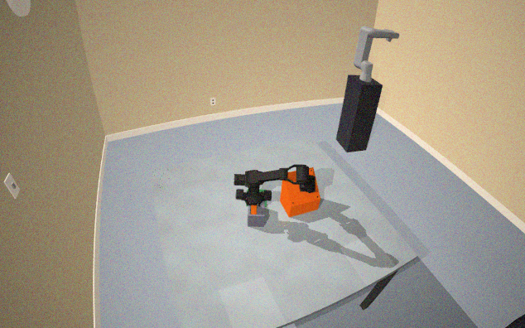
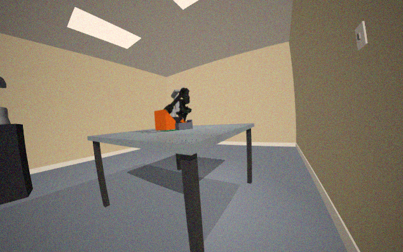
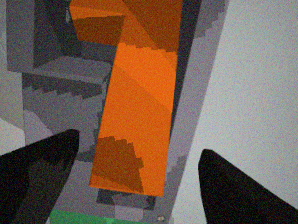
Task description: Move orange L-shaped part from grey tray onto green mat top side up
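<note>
The orange part is tipped in the grey tray: its straight end, nearest the fingers, stands up out of the pocket, and its L-shaped end is low at the top of the wrist view. My gripper is open and empty, pointing down, with one finger to each side of the raised end; contact does not show. The fingertips are hidden by the arm in the top view. The green mat adjoins the tray and is mostly hidden.
The large orange box on the table close beside the tray is my arm's base. The tray walls rise around the part. A grey arm on a black pedestal stands away from the table.
</note>
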You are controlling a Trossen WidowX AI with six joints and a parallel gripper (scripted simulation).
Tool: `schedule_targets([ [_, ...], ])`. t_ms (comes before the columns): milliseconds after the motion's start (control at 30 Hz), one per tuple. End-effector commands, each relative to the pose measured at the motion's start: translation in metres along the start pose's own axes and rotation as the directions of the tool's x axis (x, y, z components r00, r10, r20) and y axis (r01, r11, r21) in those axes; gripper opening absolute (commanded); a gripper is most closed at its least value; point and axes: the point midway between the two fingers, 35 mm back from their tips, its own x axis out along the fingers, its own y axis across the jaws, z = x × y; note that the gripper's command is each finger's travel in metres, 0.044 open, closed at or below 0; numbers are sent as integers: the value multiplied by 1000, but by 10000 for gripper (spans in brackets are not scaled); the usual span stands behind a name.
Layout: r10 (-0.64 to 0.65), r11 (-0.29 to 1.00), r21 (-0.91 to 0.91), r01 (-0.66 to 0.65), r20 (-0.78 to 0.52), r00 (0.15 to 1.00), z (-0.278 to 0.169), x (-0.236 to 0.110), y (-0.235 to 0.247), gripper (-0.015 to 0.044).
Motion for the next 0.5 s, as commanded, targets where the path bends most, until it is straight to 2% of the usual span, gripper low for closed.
schedule_targets([
  [0,6,1000,6,-6,3,1000,0,9,2,280],
  [200,7,1000,6,-7,4,1000,0,13,3,280],
  [367,3,1000,0,-3,1,1000,0,10,1,149],
  [467,3,1000,0,-3,1,1000,0,10,1,129],
])
